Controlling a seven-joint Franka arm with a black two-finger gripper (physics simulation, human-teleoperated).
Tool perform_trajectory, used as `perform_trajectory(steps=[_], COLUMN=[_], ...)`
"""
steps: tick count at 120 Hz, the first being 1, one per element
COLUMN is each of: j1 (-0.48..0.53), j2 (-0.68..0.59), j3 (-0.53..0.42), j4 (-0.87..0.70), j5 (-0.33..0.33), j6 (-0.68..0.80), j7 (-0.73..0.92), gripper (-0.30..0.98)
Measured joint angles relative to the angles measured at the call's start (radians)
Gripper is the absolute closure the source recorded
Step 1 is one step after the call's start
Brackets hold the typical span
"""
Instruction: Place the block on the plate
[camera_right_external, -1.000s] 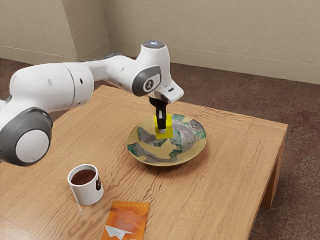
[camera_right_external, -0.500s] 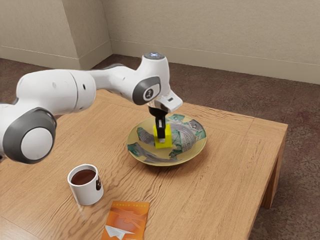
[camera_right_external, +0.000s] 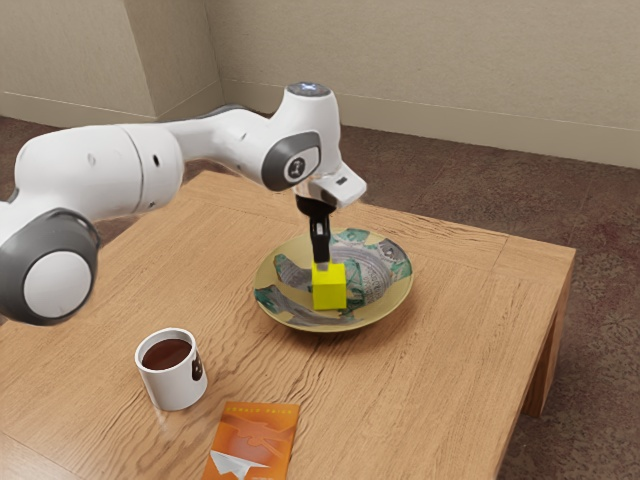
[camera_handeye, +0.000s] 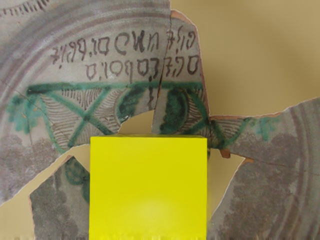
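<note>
The yellow block (camera_right_external: 329, 288) sits in the big plate (camera_right_external: 380, 304), inside the rim, w/ its flat top up. So the put-down step looks abt done. The jaws are rt over the block, v. close to its top. Can't tell if they are apart or together, b/c the side look hides it. Next move, I think: make sure the block is let go, then lift the arm (camera_right_external: 95, 170) straight up, slow. If it goes sideways too soon, it cd bump the block or tip it. The plate's side curves up, so stay off that too. On the tabletop (camera_right_external: 450, 350), toward the exterior view's left, is a mug (camera_right_external: 178, 372) w/ a dark drink, and near it an orange book (camera_right_external: 252, 440). Both are apart from the plate, prob. no bother going up.
</note>
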Motion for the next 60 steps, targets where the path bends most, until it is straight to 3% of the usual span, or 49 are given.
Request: perform_trajectory(steps=[60], j1=[0.015], j2=[-0.175], j3=[0.018], j4=[-0.072], j5=[-0.041], j6=[-0.124], j7=[-0.113], gripper=[0.00])
